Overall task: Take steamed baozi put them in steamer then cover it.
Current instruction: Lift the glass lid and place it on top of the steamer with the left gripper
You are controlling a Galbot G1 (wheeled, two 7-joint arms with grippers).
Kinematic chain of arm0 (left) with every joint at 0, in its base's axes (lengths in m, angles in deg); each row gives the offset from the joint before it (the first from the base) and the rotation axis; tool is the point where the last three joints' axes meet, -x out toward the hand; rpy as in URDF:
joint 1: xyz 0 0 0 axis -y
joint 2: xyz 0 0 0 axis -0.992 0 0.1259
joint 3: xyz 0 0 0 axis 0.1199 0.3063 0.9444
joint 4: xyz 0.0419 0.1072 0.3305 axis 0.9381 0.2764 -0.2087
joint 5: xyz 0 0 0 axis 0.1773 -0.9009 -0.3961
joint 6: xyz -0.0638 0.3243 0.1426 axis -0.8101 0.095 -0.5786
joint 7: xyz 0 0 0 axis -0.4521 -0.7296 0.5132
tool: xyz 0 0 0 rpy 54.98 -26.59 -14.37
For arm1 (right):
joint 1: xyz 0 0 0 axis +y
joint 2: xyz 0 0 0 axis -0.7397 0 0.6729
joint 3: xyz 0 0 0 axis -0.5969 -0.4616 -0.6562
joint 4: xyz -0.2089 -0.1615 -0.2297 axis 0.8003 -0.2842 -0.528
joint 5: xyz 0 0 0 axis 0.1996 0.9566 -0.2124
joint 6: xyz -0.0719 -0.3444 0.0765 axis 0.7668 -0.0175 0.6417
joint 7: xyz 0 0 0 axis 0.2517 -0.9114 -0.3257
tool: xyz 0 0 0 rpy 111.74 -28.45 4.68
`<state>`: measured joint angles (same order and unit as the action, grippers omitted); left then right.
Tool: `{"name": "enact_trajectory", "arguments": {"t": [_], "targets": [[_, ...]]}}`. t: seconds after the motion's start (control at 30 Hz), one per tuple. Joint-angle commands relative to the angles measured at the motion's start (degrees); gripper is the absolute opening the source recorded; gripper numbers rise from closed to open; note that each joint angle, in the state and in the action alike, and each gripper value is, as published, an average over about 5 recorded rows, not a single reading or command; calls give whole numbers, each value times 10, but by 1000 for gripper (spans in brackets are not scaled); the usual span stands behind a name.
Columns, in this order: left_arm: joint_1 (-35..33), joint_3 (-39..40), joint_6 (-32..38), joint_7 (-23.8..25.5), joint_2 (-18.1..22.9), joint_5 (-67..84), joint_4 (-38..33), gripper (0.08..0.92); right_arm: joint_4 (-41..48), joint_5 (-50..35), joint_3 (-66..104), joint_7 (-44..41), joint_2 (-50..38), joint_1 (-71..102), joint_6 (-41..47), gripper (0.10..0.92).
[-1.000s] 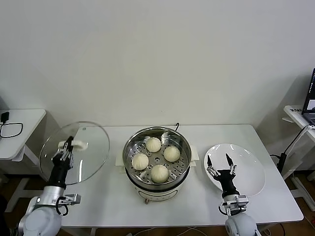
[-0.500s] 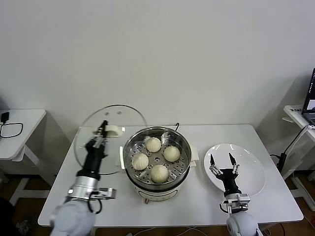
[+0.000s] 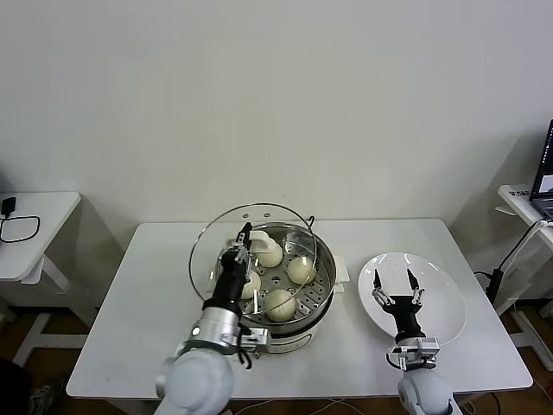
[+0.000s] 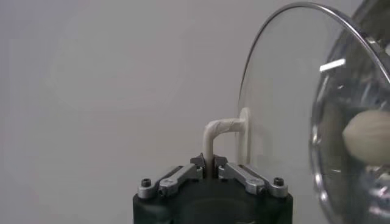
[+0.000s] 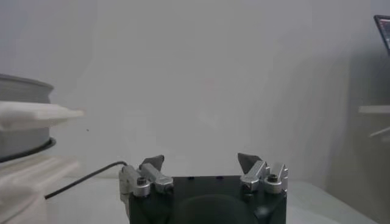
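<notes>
Fingers of the left gripper (image 3: pixel 241 239) pinch the white handle of the round clear glass lid (image 3: pixel 207 259), held tilted over the shiny steel steamer (image 3: pixel 321 304) with four cream-white buns (image 3: pixel 281 303). Right gripper (image 3: pixel 396 286) hangs spread above the white plate (image 3: pixel 445 303).

The cover (image 4: pixel 286 115) runs past the left wrist view's edge, blurring one baozi (image 4: pixel 367 137) behind it.

A white rectangular table (image 3: pixel 155 285) fills the lower middle of the frame, set against a pale wall. Near its centre stands the steamer (image 3: pixel 278 313), a shiny steel pot on a white base, with a thin dark cord running off behind it toward the wall. At lower right, well apart from the pot, a flat white plate (image 3: pixel 441 294) lies on the tabletop.
</notes>
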<state>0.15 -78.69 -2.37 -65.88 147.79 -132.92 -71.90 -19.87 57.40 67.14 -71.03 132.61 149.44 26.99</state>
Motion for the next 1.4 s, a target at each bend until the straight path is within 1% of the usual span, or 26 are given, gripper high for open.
{"name": "enact_trajectory", "arguments": {"t": [0.03, 0.47, 0.77, 0.97, 1.4], "targets": [[33, 67, -54, 73, 49, -101, 54, 186, 8, 4, 4, 2, 3, -1, 1, 823], [47, 67, -60, 43, 72, -102, 116, 186, 17, 8, 5, 4, 4, -7, 4, 823], [52, 66, -57, 17, 81, -102, 143, 186, 17, 8, 5, 4, 4, -10, 5, 823], [49, 66, -59, 6, 82, -101, 146, 186, 21, 8, 4, 4, 2, -12, 5, 823], [46, 67, -55, 3, 83, -112, 153, 186, 25, 9, 3, 4, 4, -16, 4, 823]]}}
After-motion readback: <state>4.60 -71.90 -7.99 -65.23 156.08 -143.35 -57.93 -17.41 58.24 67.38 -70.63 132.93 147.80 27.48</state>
